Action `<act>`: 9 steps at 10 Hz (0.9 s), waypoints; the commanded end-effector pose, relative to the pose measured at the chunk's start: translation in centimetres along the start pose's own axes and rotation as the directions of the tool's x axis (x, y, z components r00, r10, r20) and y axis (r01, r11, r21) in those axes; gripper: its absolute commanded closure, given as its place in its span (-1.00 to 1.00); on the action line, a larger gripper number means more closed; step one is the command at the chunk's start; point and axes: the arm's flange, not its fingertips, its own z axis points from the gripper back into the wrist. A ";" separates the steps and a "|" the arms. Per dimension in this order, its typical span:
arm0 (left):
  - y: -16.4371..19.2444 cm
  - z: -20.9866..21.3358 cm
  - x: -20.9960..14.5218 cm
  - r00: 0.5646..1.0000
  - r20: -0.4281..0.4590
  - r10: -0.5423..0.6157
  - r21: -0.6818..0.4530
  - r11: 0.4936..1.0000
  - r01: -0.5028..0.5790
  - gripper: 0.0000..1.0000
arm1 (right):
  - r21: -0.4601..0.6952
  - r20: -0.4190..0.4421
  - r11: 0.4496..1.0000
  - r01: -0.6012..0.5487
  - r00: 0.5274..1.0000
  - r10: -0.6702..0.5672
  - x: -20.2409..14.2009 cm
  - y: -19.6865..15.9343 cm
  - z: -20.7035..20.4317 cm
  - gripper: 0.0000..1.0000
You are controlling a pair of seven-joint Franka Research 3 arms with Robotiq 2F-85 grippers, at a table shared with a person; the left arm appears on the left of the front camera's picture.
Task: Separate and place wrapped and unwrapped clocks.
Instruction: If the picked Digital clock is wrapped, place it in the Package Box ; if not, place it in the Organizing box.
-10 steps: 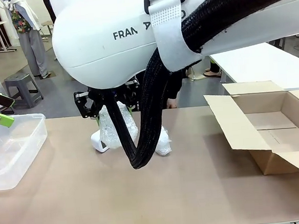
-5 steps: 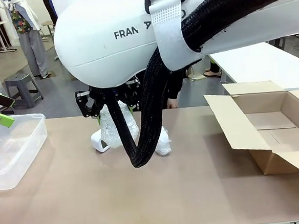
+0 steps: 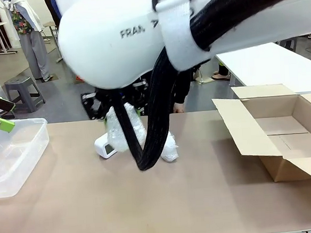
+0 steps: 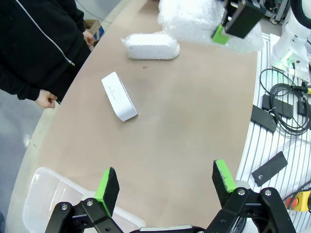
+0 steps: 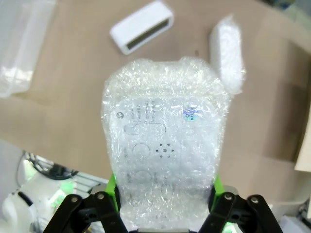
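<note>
Clear tub (image 3: pixel 14 153) left and open box (image 3: pixel 285 134) right, both on the tan table (image 3: pixel 204 198), a stool (image 3: pixel 21 88) on grey floor beyond; left claw (image 4: pixel 164 179) gapes by the tub, right claw (image 5: pixel 164 194) grips a wrapped clock (image 5: pixel 165 136) above mid-table, long axis along its fingers, with the bare clock (image 3: pixel 105 146) and second bundle (image 3: pixel 169 147) lying flat below.

Right arm (image 3: pixel 113 39) has swung slightly right and nearer my front camera; its white link now uncovers a bit more of the background at its left. Right gripper (image 5: pixel 164 189) and its wrapped bundle (image 3: pixel 113 131) drifted right with it, motion-blurred. Slightly more of the bare clock (image 3: pixel 105 146) is exposed.
</note>
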 end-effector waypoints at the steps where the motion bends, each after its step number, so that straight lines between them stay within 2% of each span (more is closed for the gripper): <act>1: 0.2 0.0 -0.2 1.000 0.012 -0.010 -0.014 1.000 0.010 -1.00 | -0.025 -0.029 0.989 0.144 0.989 -0.145 2.7 -7.8 2.6 -0.58; 2: 0.2 0.0 -0.2 1.000 0.012 -0.010 -0.014 1.000 0.010 -1.00 | -0.017 -0.089 0.984 0.177 0.980 -0.178 3.9 -12.6 2.9 -0.58; 3: 0.2 0.0 -0.2 1.000 0.012 -0.010 -0.014 1.000 0.010 -1.00 | -0.050 -0.102 0.971 0.235 0.966 -0.239 4.6 -17.9 2.4 -0.58; 5: 0.2 0.0 -0.2 1.000 0.012 -0.010 -0.014 1.000 0.010 -1.00 | -0.071 -0.179 0.943 0.325 0.926 -0.332 3.9 -27.0 0.8 -0.58; 7: 0.2 0.0 -0.2 1.000 0.012 -0.010 -0.014 1.000 0.010 -1.00 | -0.077 -0.150 0.911 0.405 0.899 -0.412 2.0 -34.2 -1.7 -0.58; 8: 0.2 0.0 -0.2 1.000 0.012 -0.010 -0.014 1.000 0.010 -1.00 | -0.113 -0.107 0.891 0.441 0.886 -0.452 1.5 -36.5 -3.7 -0.58; 9: 0.2 0.0 -0.2 1.000 0.012 -0.010 -0.014 1.000 0.010 -1.00 | -0.131 -0.121 0.896 0.424 0.891 -0.439 1.2 -38.3 -5.5 -0.58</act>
